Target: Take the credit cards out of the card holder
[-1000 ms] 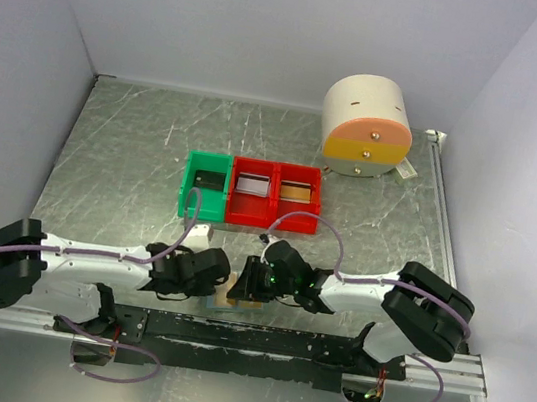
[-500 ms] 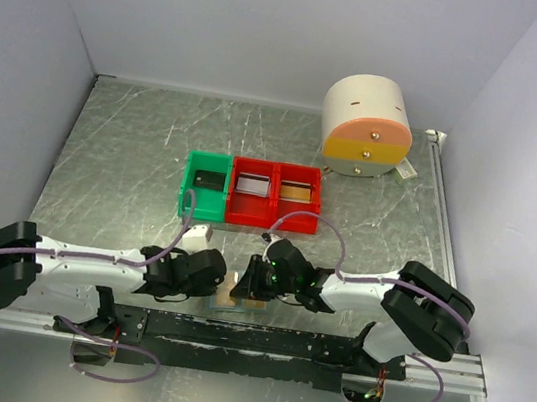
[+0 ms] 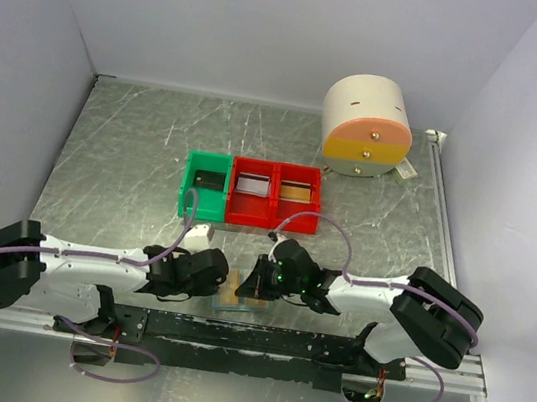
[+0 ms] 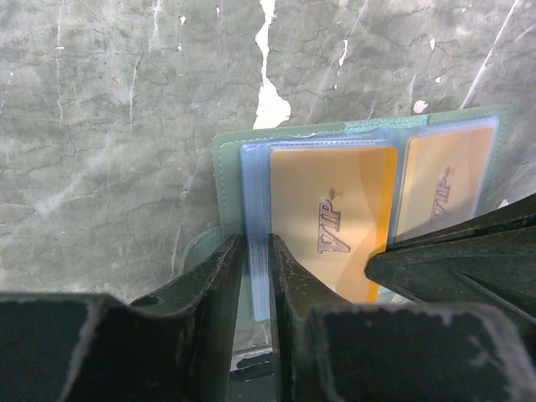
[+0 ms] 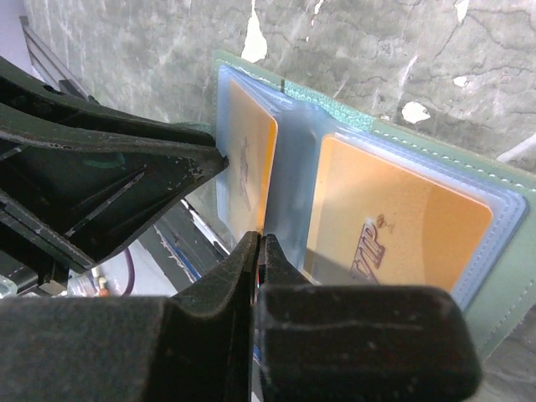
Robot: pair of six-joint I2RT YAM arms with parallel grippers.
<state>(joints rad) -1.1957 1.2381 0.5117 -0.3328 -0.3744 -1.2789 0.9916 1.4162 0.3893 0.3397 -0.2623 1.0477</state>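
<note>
Marbled grey counter [image 4: 100, 126] carries the open card holder [image 4: 255, 176] between my tools, my left tool [image 4: 255, 243] pinching its outer edge, likely to anchor it, while my right tool [image 5: 260, 239], fingers together, is closed on the inner edge of one pocketed credit card [image 4: 335, 201].

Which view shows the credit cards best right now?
Left wrist: both credit cards face the lens, VIP print readable, inside the card holder. Right wrist shows them obliquely; top external shows only a tan sliver.
</note>
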